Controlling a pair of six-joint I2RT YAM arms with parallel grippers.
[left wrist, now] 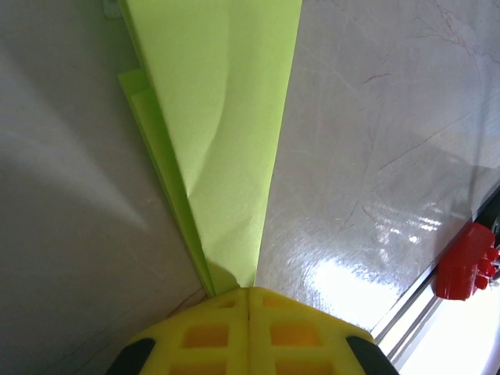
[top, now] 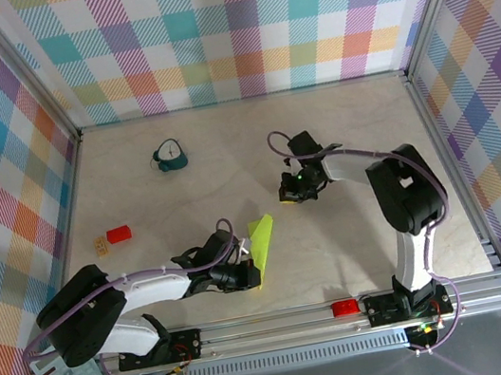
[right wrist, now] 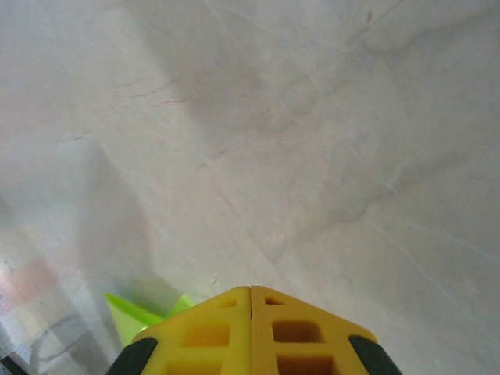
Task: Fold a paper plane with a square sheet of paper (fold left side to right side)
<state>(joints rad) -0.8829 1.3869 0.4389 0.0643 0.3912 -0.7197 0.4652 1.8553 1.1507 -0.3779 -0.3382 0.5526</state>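
**Paper plane [left wrist: 226, 141] pinched by my left end effector [left wrist: 250, 303]**

My left end effector's yellow fingers are pressed together on the narrow tip of the lime paper plane. The plane fans away from them with one edge raised, low over the front middle of the bench [top: 346, 123]. My right end effector [right wrist: 250, 301] is closed on nothing, above bare bench just beyond the plane. A teal clock [top: 169, 156] and a red block [top: 119, 234] sit well apart, to the left.

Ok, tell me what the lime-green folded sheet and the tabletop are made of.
The folded sheet looks like thin matte paper: sharp creases, layered edges, a soft buckle. The tabletop looks smooth, semi-glossy, marble-patterned, perhaps laminate or stone: grey veins, bright glare patches.
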